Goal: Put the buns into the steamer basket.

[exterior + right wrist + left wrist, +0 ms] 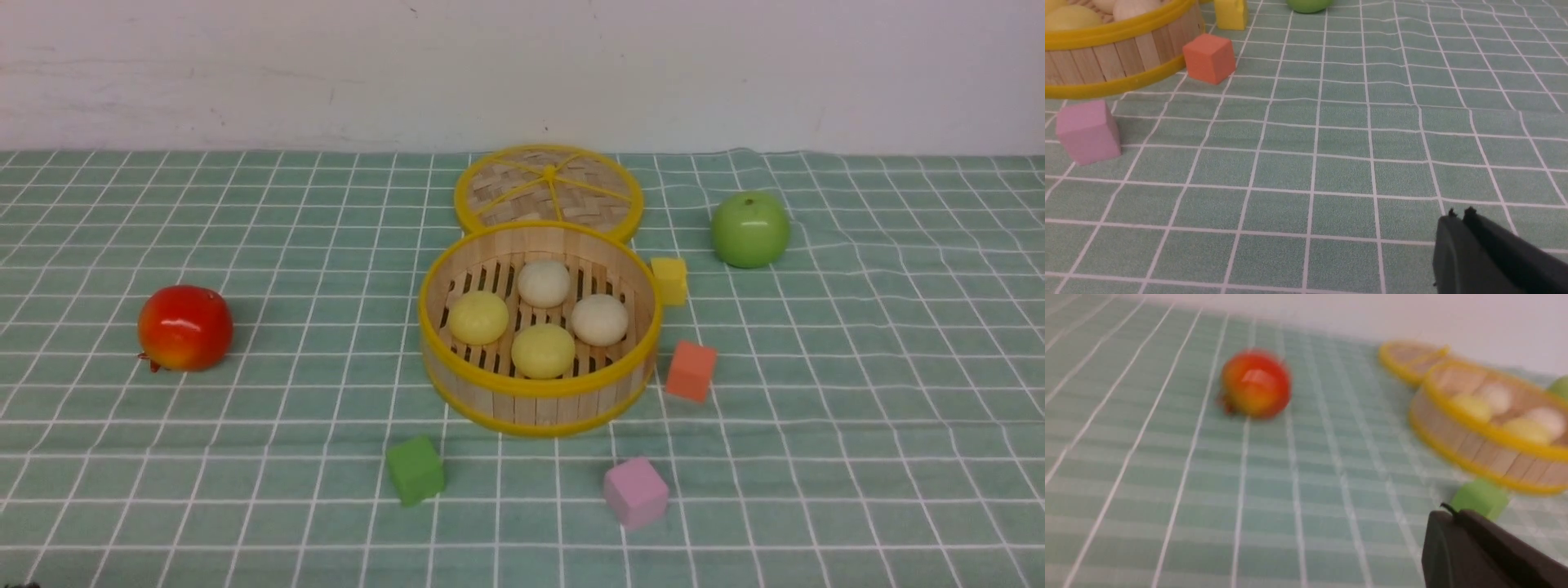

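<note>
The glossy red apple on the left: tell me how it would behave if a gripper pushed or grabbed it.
The glossy red apple is round, so a push would probably roll it across the checked cloth. Its shiny skin suggests it could slip from a light pinch. It looks rigid, not squashy.

The steamer basket (539, 390) sat at the centre of the green checked cloth (857, 425) with all four buns (544, 283) inside it — two off-white ones toward twelve and three o'clock of its floor, two pale yellow ones toward nine and six. The woven lid (549, 190) lay flat at the basket's twelve o'clock, its rim touching or just behind the wall. A yellow cube (669, 280) stood just beside the basket at two o'clock, an orange cube (691, 371) at four. A green cube (415, 469) lay near seven o'clock, a pink cube (635, 492) near five. The red apple (184, 327) rested well apart at nine o'clock — the green apple (749, 229) at two.
</note>
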